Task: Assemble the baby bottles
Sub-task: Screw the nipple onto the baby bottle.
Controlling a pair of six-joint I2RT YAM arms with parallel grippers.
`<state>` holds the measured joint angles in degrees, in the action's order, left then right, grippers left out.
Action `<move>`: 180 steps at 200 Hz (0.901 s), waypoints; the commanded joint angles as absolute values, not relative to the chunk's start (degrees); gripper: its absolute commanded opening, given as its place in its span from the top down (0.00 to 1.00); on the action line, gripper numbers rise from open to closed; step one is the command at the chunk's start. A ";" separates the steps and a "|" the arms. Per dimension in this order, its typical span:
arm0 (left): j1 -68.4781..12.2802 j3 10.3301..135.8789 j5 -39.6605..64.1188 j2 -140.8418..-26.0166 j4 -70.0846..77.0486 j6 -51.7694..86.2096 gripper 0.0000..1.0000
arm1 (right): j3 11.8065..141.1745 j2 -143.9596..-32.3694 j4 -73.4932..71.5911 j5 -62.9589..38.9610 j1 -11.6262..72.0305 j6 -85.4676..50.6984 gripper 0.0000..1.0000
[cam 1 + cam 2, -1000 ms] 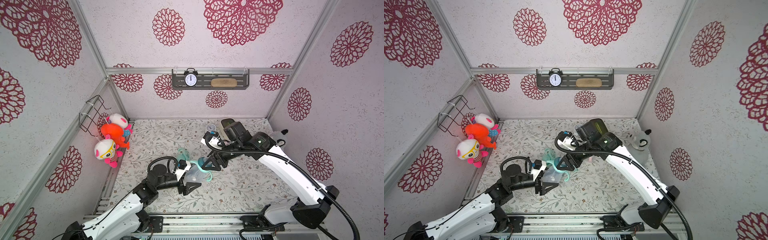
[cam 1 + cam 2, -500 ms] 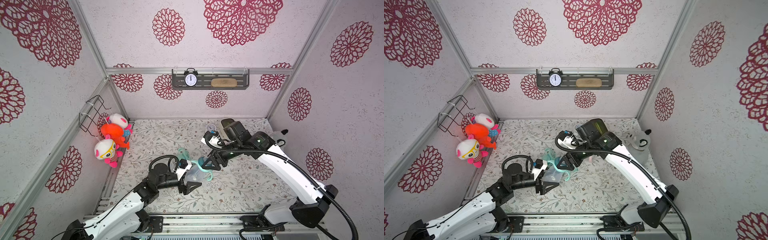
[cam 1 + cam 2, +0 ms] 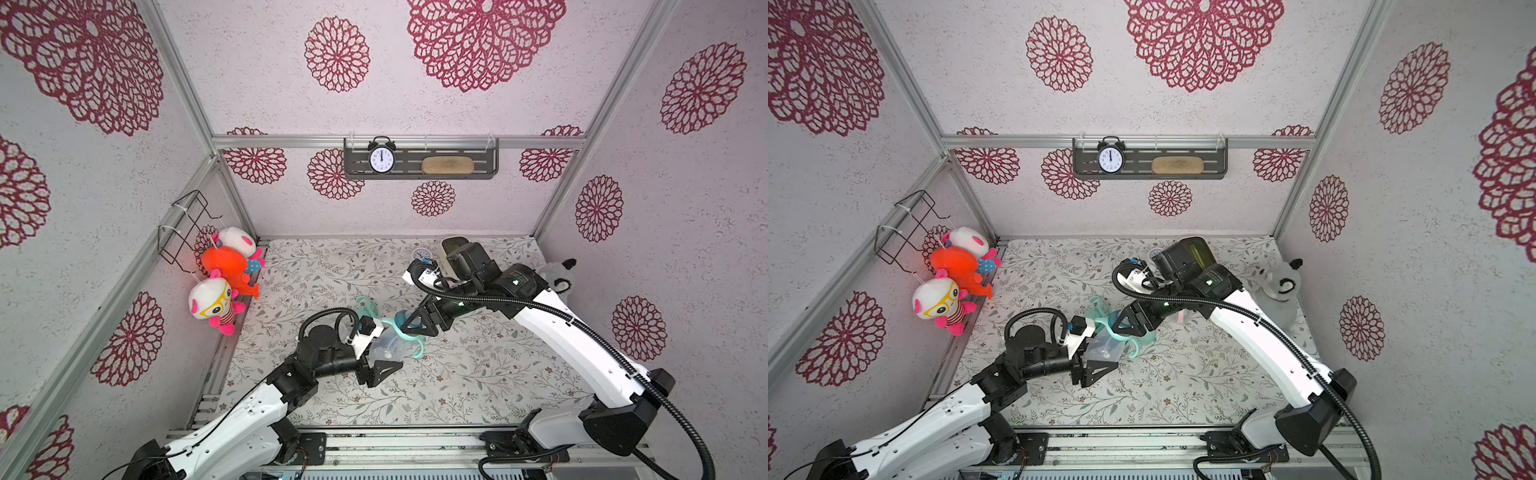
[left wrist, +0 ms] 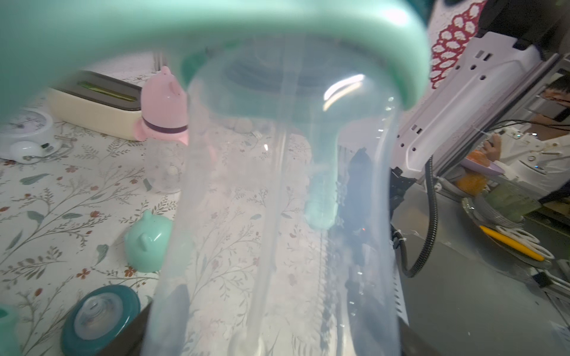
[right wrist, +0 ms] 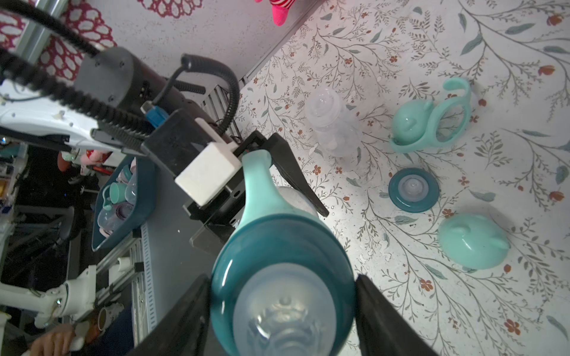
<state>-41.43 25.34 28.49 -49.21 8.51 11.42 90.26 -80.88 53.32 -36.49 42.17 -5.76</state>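
Teal collar (image 5: 277, 243) on the clear bottle (image 4: 277, 185) is pinched between the right hand's (image 5: 280, 277) black fingers; the left hand (image 3: 390, 349) clamps the bottle's body, above the floral desk (image 3: 457, 374). Beyond lie a loose collar (image 5: 413, 189), a mint cap (image 5: 472, 243), a mint handle ring (image 5: 456, 83), a bare bottle (image 5: 333, 126); a pink bottle (image 4: 165, 114) stands upright.

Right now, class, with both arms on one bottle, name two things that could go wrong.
The teal nipple collar sits inside the right pincer, on the clear plastic bottle that the left pincer holds tilted; a skewed twist might cross-thread it. The smooth bottle could also slip and drop near the loose mint dome cap on the table.
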 commanded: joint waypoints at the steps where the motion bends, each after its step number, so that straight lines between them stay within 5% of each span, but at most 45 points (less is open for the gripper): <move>1: -43.06 25.37 19.14 -47.17 13.00 10.79 1.00 | 88.82 -78.59 49.69 -34.89 42.71 -19.08 0.52; 87: -47.71 26.21 6.58 -51.46 13.83 8.51 1.00 | 92.97 -82.31 52.09 -21.38 46.58 -49.28 0.71; 109: -48.14 27.36 4.88 -53.33 12.95 8.48 1.00 | 94.08 -83.28 54.90 -18.18 46.66 -51.46 0.61; 140: -48.25 28.13 4.80 -55.24 12.46 8.62 1.00 | 93.66 -81.83 53.98 -16.36 46.71 -48.77 0.24; 180: -46.90 27.33 10.11 -53.35 11.92 7.32 1.00 | 97.49 -78.84 53.50 -15.40 46.19 -30.03 0.12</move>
<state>-47.88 26.39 6.59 -55.05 9.89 8.69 93.67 -83.15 53.93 -16.16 46.46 -41.80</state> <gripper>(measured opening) 0.809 0.884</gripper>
